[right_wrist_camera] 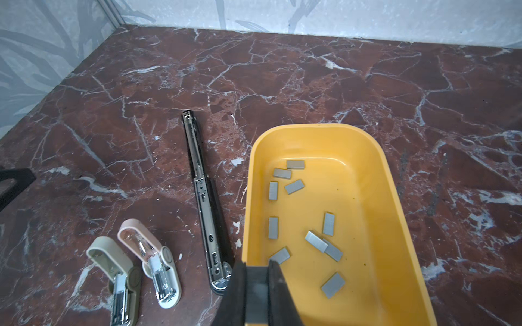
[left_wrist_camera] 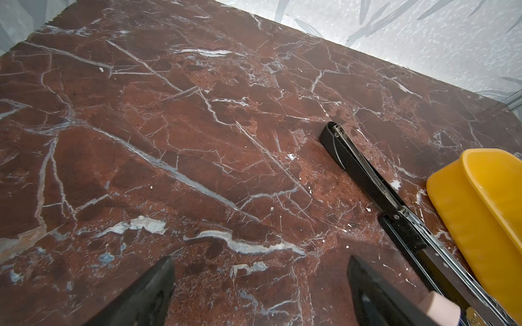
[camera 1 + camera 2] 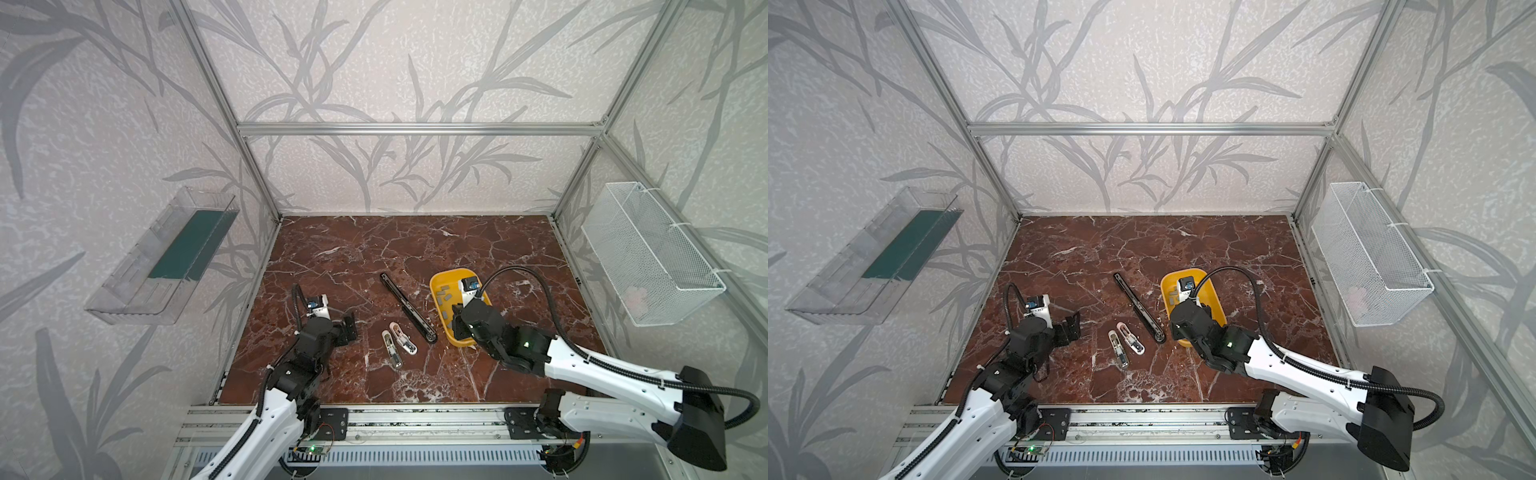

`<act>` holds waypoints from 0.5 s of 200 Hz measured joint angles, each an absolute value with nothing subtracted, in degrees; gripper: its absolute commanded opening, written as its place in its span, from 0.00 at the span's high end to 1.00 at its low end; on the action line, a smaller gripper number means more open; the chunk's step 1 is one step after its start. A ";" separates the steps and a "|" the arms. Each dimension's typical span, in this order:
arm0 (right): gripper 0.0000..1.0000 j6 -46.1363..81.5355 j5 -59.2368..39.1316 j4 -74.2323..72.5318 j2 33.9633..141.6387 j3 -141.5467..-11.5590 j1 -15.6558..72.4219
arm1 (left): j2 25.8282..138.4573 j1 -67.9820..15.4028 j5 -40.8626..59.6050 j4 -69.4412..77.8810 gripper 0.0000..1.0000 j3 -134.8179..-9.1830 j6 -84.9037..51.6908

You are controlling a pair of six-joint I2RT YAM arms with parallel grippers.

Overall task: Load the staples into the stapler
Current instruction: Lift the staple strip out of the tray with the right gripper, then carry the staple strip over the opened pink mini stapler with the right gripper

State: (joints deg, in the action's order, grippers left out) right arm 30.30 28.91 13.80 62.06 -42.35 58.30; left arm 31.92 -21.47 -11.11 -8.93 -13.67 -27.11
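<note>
Red marble bench (image 1: pixel 339 79) is carrying a yellow tray (image 1: pixel 375 214). Over the tray's near end, the right hand (image 1: pixel 255 265) is hanging clenched. Well left of the tray, the left hand (image 2: pixel 260 271) is gaping, released. Grey staples (image 1: pixel 316 241) are lying inside the tray.

Lying in the tray (image 1: pixel 316 127) on the counter (image 1: pixel 282 84): staples (image 1: pixel 328 224); lying left of it, a long stapler (image 1: pixel 203 194), then two small staplers (image 1: pixel 158 271).
</note>
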 measured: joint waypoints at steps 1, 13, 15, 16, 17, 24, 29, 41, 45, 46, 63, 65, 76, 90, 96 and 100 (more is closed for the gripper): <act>0.91 30.33 28.91 13.74 62.11 -42.44 58.46 | 31.94 -21.47 -11.14 -8.93 0.03 -13.69 -27.11; 0.91 30.55 28.93 13.52 62.46 -43.13 59.44 | 32.05 -21.47 -11.81 -8.97 0.03 -13.91 -27.24; 0.91 30.61 28.88 13.39 62.57 -43.24 59.55 | 32.05 -21.47 -11.92 -8.97 0.04 -13.93 -27.27; 0.91 30.63 28.88 13.34 62.59 -43.27 59.59 | 32.05 -21.47 -11.94 -8.97 0.04 -13.93 -27.27; 0.91 30.65 28.88 13.28 62.65 -43.31 59.68 | 32.05 -21.47 -11.97 -8.99 0.03 -13.93 -27.27; 0.91 30.85 28.69 12.73 62.96 -43.42 60.01 | 32.12 -21.47 -12.16 -9.06 0.03 -13.93 -27.31; 0.91 30.96 28.47 12.43 63.20 -43.42 60.18 | 32.21 -21.47 -12.21 -9.06 0.03 -13.93 -27.40; 0.92 31.38 28.25 11.86 63.92 -43.40 60.75 | 32.36 -21.47 -12.16 -9.06 0.03 -13.93 -27.51; 0.92 31.46 28.25 11.64 64.16 -43.38 60.99 | 32.36 -21.47 -12.12 -9.06 0.03 -13.96 -27.55; 0.92 31.51 28.25 11.57 64.23 -43.33 61.04 | 32.36 -21.47 -12.12 -9.06 0.03 -13.96 -27.57; 0.92 31.48 28.34 9.56 64.64 -42.37 62.46 | 32.34 -21.47 -11.68 -9.10 0.03 -14.00 -27.64; 0.92 31.48 28.40 9.26 64.69 -42.19 62.65 | 32.34 -21.47 -11.57 -9.10 0.03 -14.00 -27.64; 0.92 31.46 28.53 8.12 65.23 -41.60 63.66 | 32.21 -21.47 -11.07 -9.15 0.03 -14.00 -27.64; 0.93 31.48 28.97 6.83 66.87 -41.56 64.77 | 31.70 -21.47 -10.59 -9.28 0.03 -14.02 -27.66; 0.93 31.53 29.54 6.33 67.75 -41.56 65.45 | 31.46 -21.47 -10.39 -9.37 0.03 -14.02 -27.66; 0.93 31.57 30.04 6.11 68.34 -41.56 65.95 | 31.18 -21.47 -10.28 -9.39 0.03 -14.00 -27.66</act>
State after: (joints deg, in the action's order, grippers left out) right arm 31.57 30.04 6.11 68.34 -41.56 65.95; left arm 31.18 -21.47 -10.28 -9.39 -14.00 -27.66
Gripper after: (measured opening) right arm 0.137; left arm 0.966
